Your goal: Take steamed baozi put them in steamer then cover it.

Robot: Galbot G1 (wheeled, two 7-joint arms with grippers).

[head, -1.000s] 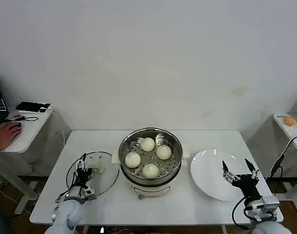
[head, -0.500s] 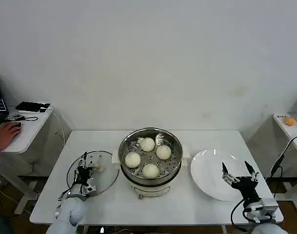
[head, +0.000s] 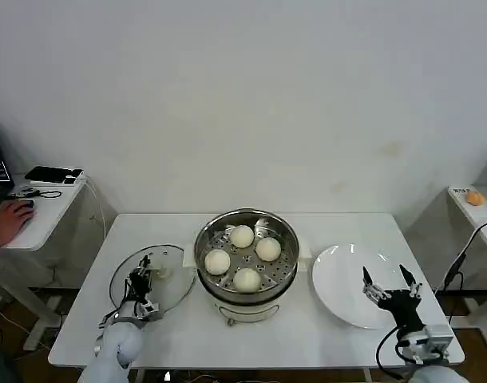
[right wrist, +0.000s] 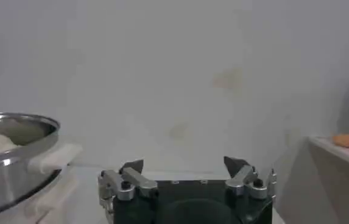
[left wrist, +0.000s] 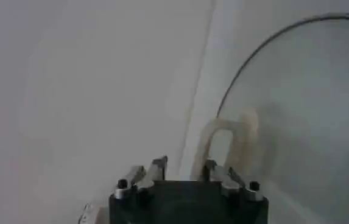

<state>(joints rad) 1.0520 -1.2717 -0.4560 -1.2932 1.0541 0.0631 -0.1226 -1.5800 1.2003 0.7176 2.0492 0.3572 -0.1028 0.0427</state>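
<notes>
Covering step in hand: four steamed baozi already sit in steamer at bench centre. Left pincer over cover beside steamer, jaws parted near handle, not yet grasping. Next: clamp handle, lift, carry onto steamer. Right pincer released, idle over white plate.

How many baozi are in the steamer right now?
4, all on the steamer's tray: far baozi, right baozi, near baozi, left baozi. None look hidden.
</notes>
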